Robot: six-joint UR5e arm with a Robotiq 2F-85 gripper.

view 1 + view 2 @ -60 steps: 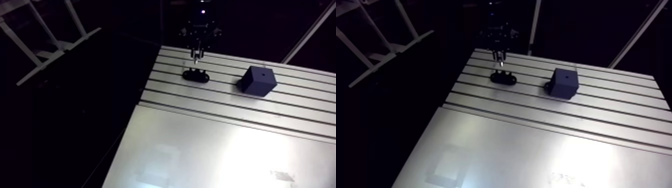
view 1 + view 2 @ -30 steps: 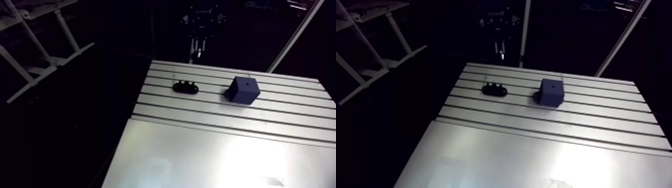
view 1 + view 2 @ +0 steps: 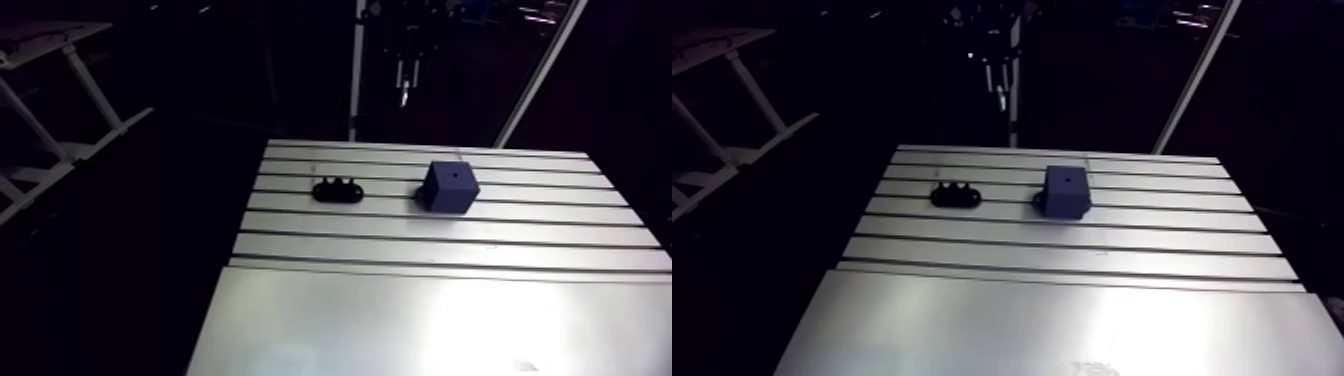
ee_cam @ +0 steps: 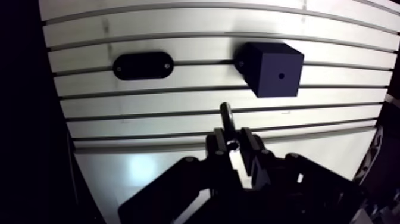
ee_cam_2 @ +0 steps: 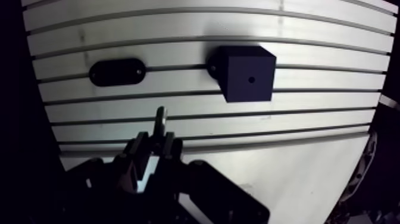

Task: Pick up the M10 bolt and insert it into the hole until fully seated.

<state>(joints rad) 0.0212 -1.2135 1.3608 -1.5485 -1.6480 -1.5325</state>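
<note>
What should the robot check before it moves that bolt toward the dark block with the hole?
1. Grip: the bolt is clamped in the hand: ok.
2. Target: the hole in the dark block is in view, with nothing covering it: ok.
3. Alignment: bolt lined up with the hole: not ok; the block lies ahead of the hand, apart from it.
4. Way across: the black oval holder sits apart from the block: ok.
5. Whether the bolt is straight in the grip: cannot tell.

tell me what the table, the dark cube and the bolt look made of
Table: bare aluminium, it seems; pale metal with long slots and soft glare. Dark cube: likely plastic, perhaps printed; matte, dark blue-black, sharp edges, no shine. Bolt, held in the gripper: looks like steel, grey with a slight gleam; too small to be sure.
</note>
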